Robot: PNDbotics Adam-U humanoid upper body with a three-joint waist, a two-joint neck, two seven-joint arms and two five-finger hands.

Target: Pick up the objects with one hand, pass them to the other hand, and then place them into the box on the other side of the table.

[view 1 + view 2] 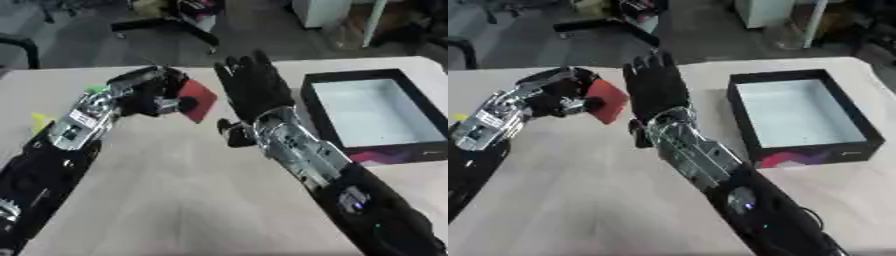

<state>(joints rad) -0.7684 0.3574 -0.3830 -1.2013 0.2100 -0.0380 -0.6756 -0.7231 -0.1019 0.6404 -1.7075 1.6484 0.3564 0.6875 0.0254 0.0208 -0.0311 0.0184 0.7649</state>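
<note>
Part of a flat red card [199,99] is hidden in the left eye view by the curled fingers of the left hand [156,92] pinching it above the beige table [175,190], and small green and yellow shapes behind that arm cannot be made out. Straightened fingers are shown in the right eye view on the black right hand [656,87], held upright just beside the card, while the black-walled, pale-floored rectangular box [798,112] is seen well apart at the table's right.

grey floor [79,42], pale wooden table [192,200], white cabinet [319,12], perhaps a stand's black legs [166,25]

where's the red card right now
The red card is held in the left hand above the table, left of centre, just beside the open right hand; the box sits farther right.
</note>
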